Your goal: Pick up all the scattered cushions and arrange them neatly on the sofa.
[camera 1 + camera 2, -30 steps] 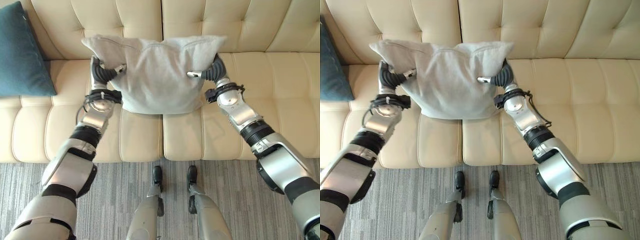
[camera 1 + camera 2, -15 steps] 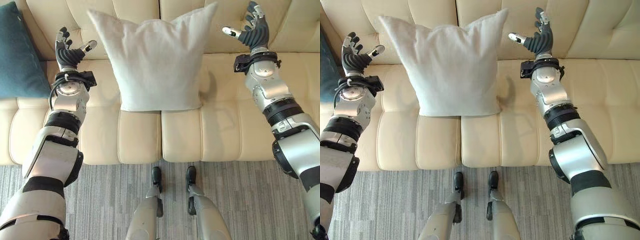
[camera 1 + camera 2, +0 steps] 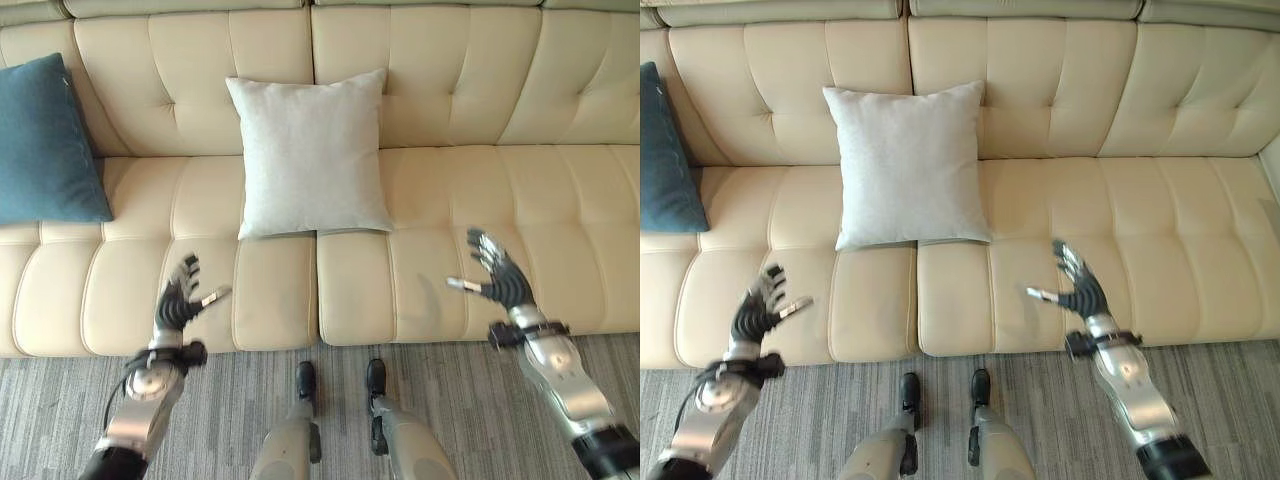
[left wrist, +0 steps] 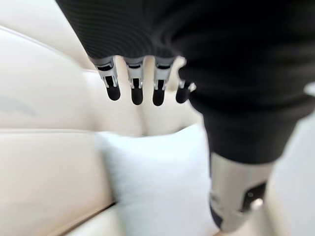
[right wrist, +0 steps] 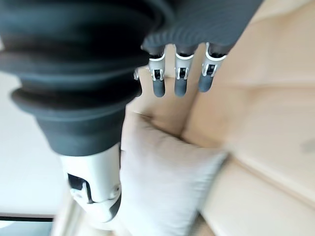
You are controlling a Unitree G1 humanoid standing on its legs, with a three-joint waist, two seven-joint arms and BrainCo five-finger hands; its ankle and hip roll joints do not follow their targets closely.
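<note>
Hovering hands, both empty, above the sofa's front edge

Fingers first: left hand point(image 3: 180, 300) spread wide, fingers straight, thumb out to the side, nothing in it. It hangs over the front edge of the seat, toward the left half. Right hand point(image 3: 497, 279) the same: fingers fanned, thumb apart, empty, above the front edge toward the right half. The left wrist view shows the left fingers point(image 4: 134, 83) straight in a row; the right wrist view shows the right fingers point(image 5: 179, 73) straight too.

Between and beyond the two hands, well apart from both: light grey cushion point(image 3: 309, 153), standing upright at the middle of the sofa point(image 3: 560, 210). Its bottom edge sits on the seat, its back leans on the backrest. It straddles the seam between the two middle seat pads.

Blue cushion point(image 3: 42, 145) at the left end of the sofa, upright against the backrest, well apart from the grey one.

Striped grey carpet point(image 3: 450, 400) runs along the sofa's front edge.
</note>
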